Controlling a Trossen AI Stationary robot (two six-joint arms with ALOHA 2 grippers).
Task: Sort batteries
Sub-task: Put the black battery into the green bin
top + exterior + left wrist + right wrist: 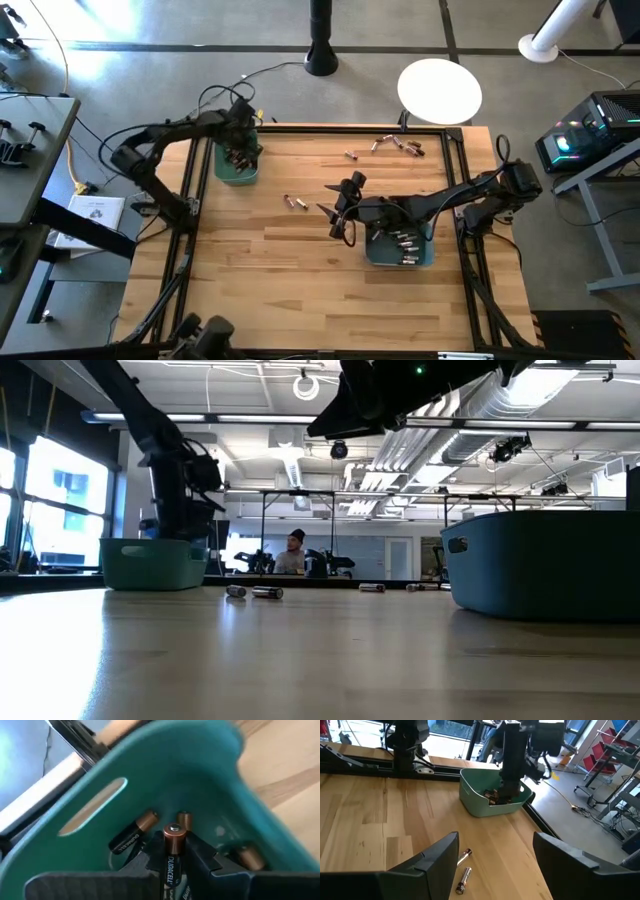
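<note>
Batteries lie in several places: a pair (295,203) loose on the bare wood near the middle of the table (300,290), a scatter (395,145) along the far edge, and more already dropped into the green bin (238,170) on the left and the blue bin (400,250) on the right. The loose pair shows clearly in the right wrist view (464,872), lying almost end to end just ahead of the right gripper (495,855), whose fingers stand wide apart and empty. From above, that gripper (340,205) hovers just right of the pair, so the right arm is much the nearer one. The cells' long axes run roughly from back left to front right across the table, so I'd judge the fingers need to straddle one across its width. The left gripper (172,865) is down inside the green bin, clamped on one copper-topped battery (173,851), with other cells (135,832) lying in the bin beside it.
</note>
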